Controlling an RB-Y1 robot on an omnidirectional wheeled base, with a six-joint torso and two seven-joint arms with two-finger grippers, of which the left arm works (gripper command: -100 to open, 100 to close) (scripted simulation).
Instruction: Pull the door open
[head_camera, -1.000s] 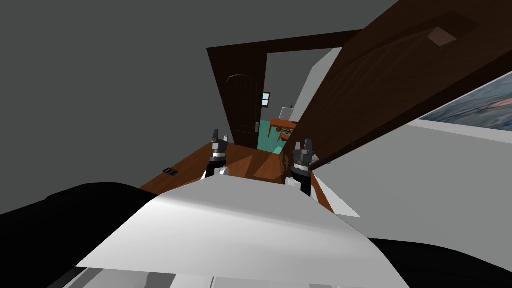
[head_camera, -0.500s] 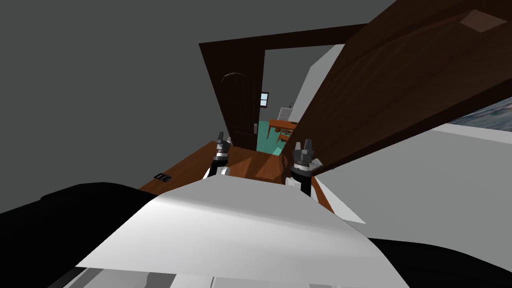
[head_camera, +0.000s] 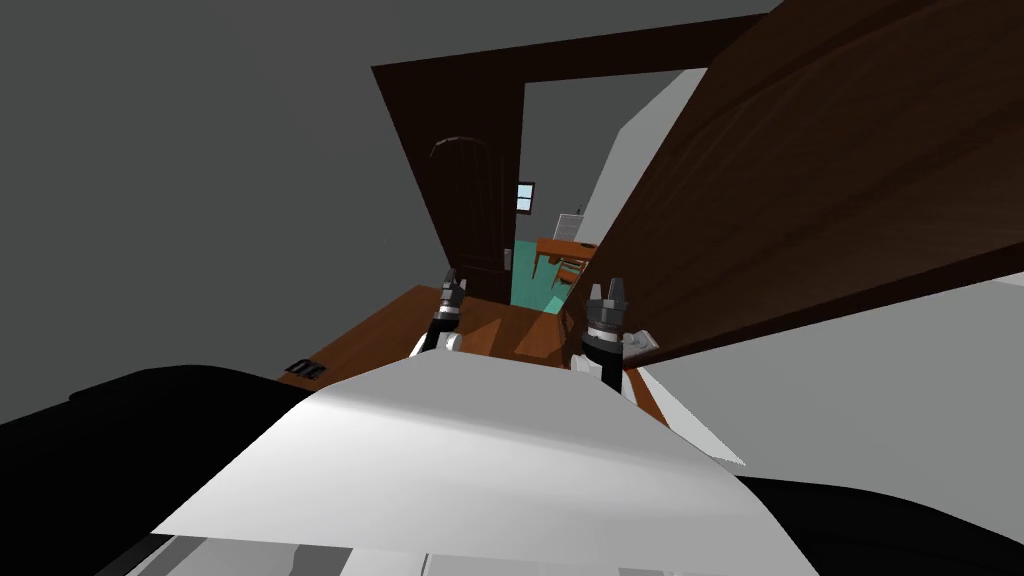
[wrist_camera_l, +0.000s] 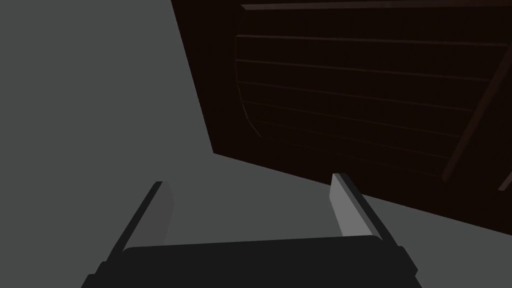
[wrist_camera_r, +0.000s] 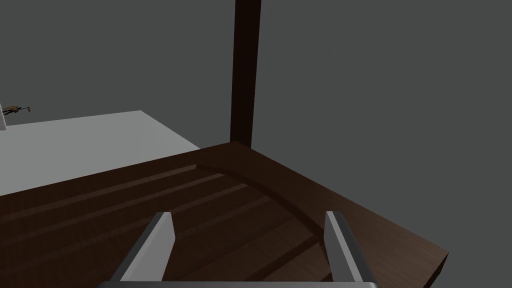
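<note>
Door: dark brown leaf with grooved, arched panelling, standing at the robot's right, well clear of its door frame, its lower edge close to the right gripper. Doorway: open in its right half only, giving onto a room with a teal floor and a wooden table. Second dark door, arched panel, set at the frame's left side beyond the wooden floor. Right gripper, wrist view: fingers spread wide, holding nothing, held over the panelled face of the door near its corner; whether they touch the leaf cannot be told. Left gripper: ahead of the chest, fingers likewise wide and empty in its wrist view, aimed at the grey wall beside the second door's panel. Step in hand, by judgement: the middle part of the opening, since the leaf already stands at a broad angle and no handle is gripped. Next move, by judgement: bring the left gripper to the second door's handle and pull that leaf open too.
</note>
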